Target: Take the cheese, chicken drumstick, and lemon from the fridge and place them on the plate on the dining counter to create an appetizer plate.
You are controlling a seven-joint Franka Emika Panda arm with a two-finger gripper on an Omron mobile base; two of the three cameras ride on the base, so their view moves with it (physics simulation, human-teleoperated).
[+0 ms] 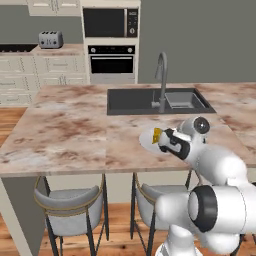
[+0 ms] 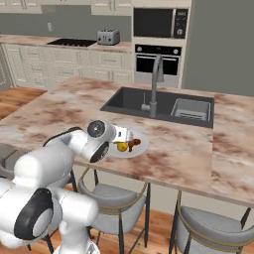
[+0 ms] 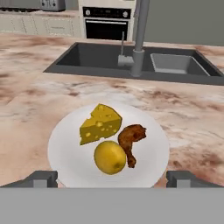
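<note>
Resting together on the plate (image 3: pixel 65 151), all three foods are seen from the hand view, so the last placing step is judged to be done or all but done. Taking the plate as landmark and reading left to right: the cheese (image 3: pixel 100 124), a holed yellow wedge with flat cut faces, lies on its upper left part; the lemon (image 3: pixel 110 157), a smooth round yellow ball, sits just below the cheese near the plate's middle; the chicken drumstick (image 3: pixel 131 140), lumpy and reddish-brown, lies to the lemon's right, touching or nearly touching it. The plate itself, round, flat and pale, is set on the marbled beige-and-brown tabletop (image 3: pixel 35 96), with the dark sink (image 3: pixel 100 59) and curved faucet (image 3: pixel 139 37) beyond it. The claw (image 3: pixel 112 178) is held wide open above the plate's near edge, with nothing between its tips. What remains is judged to be a clean withdrawal, upward and back, without the food being brushed.
</note>
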